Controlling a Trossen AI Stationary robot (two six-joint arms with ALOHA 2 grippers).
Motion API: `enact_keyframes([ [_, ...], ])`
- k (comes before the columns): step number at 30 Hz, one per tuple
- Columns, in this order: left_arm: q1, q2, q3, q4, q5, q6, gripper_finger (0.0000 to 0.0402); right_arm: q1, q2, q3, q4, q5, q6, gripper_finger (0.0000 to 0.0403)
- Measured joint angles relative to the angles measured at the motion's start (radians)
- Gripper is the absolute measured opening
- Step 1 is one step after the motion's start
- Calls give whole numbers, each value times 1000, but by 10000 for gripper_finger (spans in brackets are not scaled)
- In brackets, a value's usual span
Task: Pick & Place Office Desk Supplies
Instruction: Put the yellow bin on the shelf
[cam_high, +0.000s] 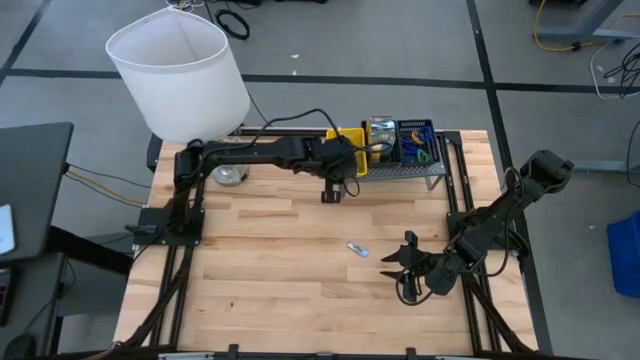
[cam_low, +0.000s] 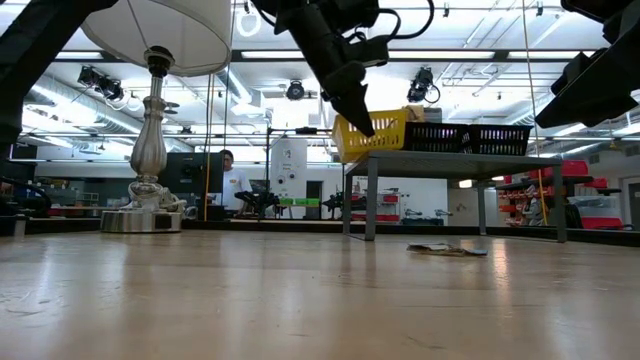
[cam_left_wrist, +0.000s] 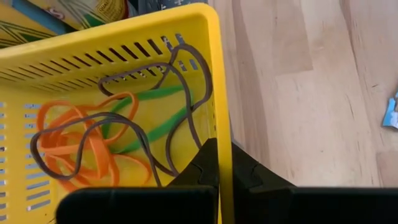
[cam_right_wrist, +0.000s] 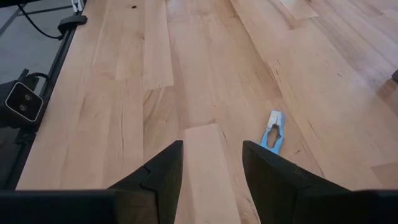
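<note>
A yellow slotted basket (cam_left_wrist: 124, 68) stands on a grey rack (cam_high: 400, 170) at the table's far side and holds orange (cam_left_wrist: 81, 149), green (cam_left_wrist: 155, 124) and brown rubber bands (cam_left_wrist: 186, 93). Crayon boxes (cam_high: 380, 130) and a dark basket (cam_high: 418, 140) stand beside it. My left gripper (cam_left_wrist: 222, 146) is at the yellow basket's near wall, shut on it. A small pale-blue flat item (cam_high: 358, 249) lies flat on the wood. My right gripper (cam_right_wrist: 211, 149) hovers open over bare table just right of that item (cam_right_wrist: 273, 138). My left gripper pinches the yellow basket's near wall (cam_left_wrist: 219, 118) by its rim, one finger (cam_left_wrist: 202, 165) inside the basket and one (cam_left_wrist: 252, 174) outside. The fingers come from above, slanting down. In the low view the basket (cam_low: 385, 130) sits askew at the rack's top; whether it is lifted, I cannot tell.
A tall lamp with a big white shade (cam_high: 180, 70) stands at the far left corner, its silver base (cam_low: 150, 190) on the wood. The rack's legs (cam_low: 370, 200) stand on the table. Bare wood (cam_high: 270, 270) spreads across the near half. A person (cam_low: 232, 180) stands far behind.
</note>
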Motion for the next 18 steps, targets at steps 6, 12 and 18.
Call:
enact_keyframes([
  [6,1,0,0,4,1,10,2,0,0,0,0,0,2,171],
  [12,1,2,0,30,7,23,2,0,0,0,0,-2,2,171],
  [18,1,2,-1,47,22,40,2,0,0,0,0,-2,2,171],
])
